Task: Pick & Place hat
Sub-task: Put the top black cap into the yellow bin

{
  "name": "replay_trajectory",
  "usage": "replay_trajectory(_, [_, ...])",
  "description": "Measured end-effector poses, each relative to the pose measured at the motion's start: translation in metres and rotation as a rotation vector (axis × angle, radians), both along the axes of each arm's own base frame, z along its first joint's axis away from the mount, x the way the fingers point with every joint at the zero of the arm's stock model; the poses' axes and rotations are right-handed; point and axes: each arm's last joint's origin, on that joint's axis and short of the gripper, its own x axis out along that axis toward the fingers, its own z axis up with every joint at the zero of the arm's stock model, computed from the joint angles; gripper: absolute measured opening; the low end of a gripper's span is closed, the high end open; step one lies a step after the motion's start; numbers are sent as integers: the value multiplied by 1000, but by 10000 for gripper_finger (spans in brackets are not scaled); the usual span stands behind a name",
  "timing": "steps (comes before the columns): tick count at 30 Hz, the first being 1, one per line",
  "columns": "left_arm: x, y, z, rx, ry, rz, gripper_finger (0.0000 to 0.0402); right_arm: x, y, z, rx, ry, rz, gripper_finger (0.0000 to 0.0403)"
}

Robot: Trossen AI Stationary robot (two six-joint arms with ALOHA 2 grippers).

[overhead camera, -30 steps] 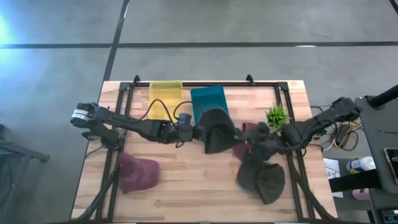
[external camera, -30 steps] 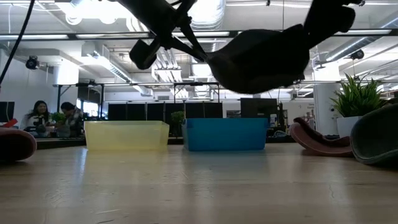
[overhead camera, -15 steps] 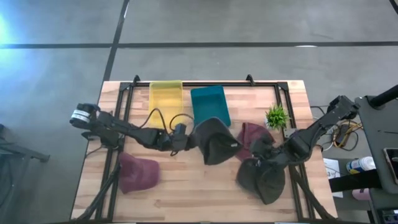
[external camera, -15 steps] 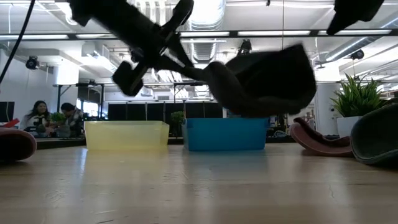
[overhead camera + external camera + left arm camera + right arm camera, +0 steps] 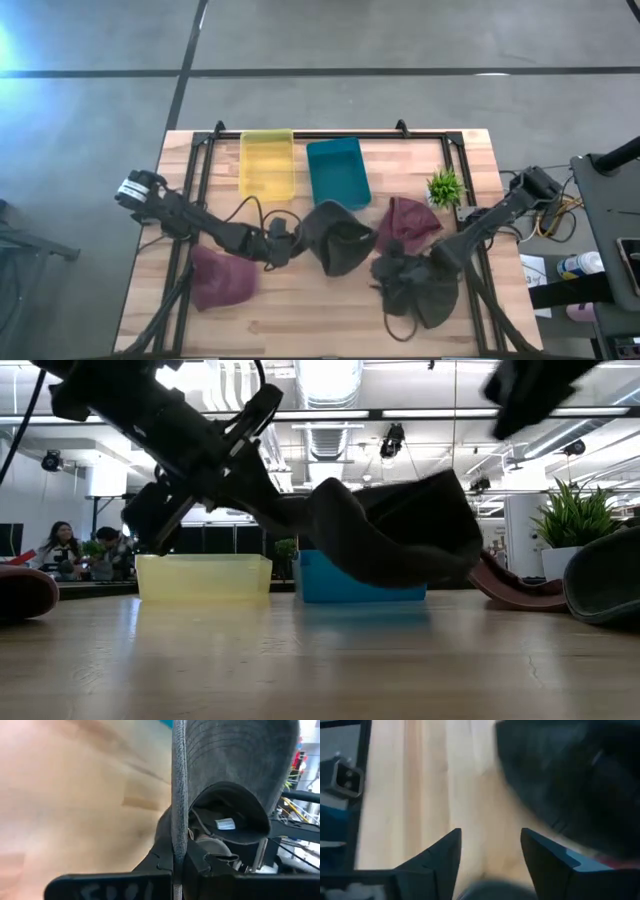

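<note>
I count four hats and two bins on the table [image 5: 300, 320]. My left end effector [image 5: 296, 240] pinches the brim of one dark hat [image 5: 335, 238], held above mid-table. My right end effector [image 5: 392, 268], fingers spread, hovers over another dark hat [image 5: 428, 296].

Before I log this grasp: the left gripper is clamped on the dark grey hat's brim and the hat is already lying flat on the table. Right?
Not quite. The left gripper is clamped on the dark grey hat by its brim, but the hat is not lying on the table. The low view shows it hanging in the air above the wood, in front of the blue bin.
</note>
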Motion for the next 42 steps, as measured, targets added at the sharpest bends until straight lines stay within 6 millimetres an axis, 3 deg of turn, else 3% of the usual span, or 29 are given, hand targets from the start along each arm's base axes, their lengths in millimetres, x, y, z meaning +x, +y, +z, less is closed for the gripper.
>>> replay_trajectory(8, [3,-10,-8,-54,-18,45,5,37,-22,-18,-12,-28,38,121])
replay_trajectory(17, [5,-13,-11,-31,-11,-8,5,71,-39,-56,2,-12,-32,58])
replay_trajectory(21, [5,-15,-14,-33,-1,-25,5,83,-41,-55,54,-58,-34,37])
replay_trajectory(29, [8,-18,-16,-33,-27,-45,5,102,-37,-68,84,-30,-26,39])
replay_trajectory(34, [6,-27,-15,-39,-34,-95,5,103,-40,-75,6,8,-75,46])
replay_trajectory(42, [-2,-39,-18,-35,1,-113,5,102,-41,-70,-12,4,-58,61])
